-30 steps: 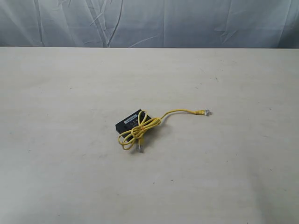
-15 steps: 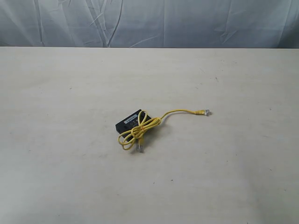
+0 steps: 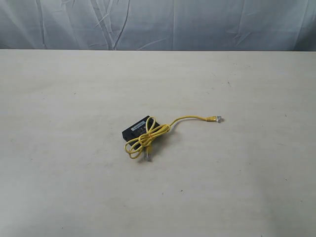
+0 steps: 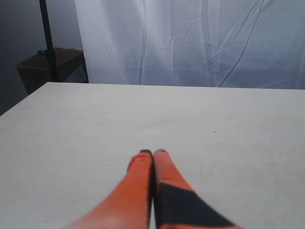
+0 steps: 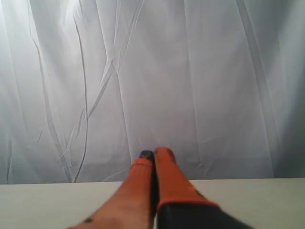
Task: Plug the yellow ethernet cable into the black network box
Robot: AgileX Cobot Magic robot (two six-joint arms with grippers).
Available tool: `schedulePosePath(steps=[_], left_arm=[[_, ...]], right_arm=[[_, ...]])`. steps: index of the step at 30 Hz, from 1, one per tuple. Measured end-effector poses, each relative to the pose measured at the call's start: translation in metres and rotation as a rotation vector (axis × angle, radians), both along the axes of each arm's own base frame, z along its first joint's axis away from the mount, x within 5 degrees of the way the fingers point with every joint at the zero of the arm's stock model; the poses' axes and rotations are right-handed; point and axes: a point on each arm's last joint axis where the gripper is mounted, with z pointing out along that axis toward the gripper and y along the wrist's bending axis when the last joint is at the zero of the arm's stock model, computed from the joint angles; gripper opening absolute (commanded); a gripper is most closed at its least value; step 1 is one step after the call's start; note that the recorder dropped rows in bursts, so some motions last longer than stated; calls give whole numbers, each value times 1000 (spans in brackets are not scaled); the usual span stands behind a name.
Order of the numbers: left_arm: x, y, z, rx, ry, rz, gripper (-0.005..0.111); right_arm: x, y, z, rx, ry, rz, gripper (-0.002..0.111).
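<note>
Exterior view of a broad pale table (image 3: 74, 89), backed by a wrinkled grey-white curtain (image 3: 207, 24) along the top of the frame. Just left of centre and slightly below the middle, the black network box (image 3: 134, 128), lying flat and turned at an angle, with a pale label strip on its top face. Draped over the box's right end and coiled in a loose loop at its lower right, the yellow ethernet cable (image 3: 146, 139), touching the box. One clear plug (image 3: 148, 156) at the bottom of the loop, resting on the table just below the box. From the loop, a single strand arcing up and right to the other plug (image 3: 216, 119), lying alone right of centre, well apart from the box.

Left wrist view: left gripper (image 4: 153, 153) closed, orange fingers (image 4: 138, 181) pressed together above bare tabletop, gripping nothing; a dark pole (image 4: 46, 38) and a brown box (image 4: 52, 64) beyond the table's corner, beside the curtain.

Right wrist view: right gripper (image 5: 153, 153) likewise shut tight and empty, fingers tip to tip, facing the curtain across the table's edge
</note>
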Motion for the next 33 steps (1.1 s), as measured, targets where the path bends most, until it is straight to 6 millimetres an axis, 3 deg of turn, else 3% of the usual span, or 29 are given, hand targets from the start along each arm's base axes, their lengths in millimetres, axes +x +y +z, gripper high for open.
schedulePosePath(steps=[7,11,22,27,33], left_arm=[[0,0,0,0,0,0,0],[0,0,0,0,0,0,0],[0,0,0,0,0,0,0],[0,0,0,2,0,0,0],[0,0,0,2,0,0,0]], right_arm=[[14,3,51,-30,230,10,-1],[40,9,64,5,408,33,-1],[106,19,45,233,555,17,-1],[140,23,25,205,697,-7,-1],[184,36,21,158,968,34,-1]])
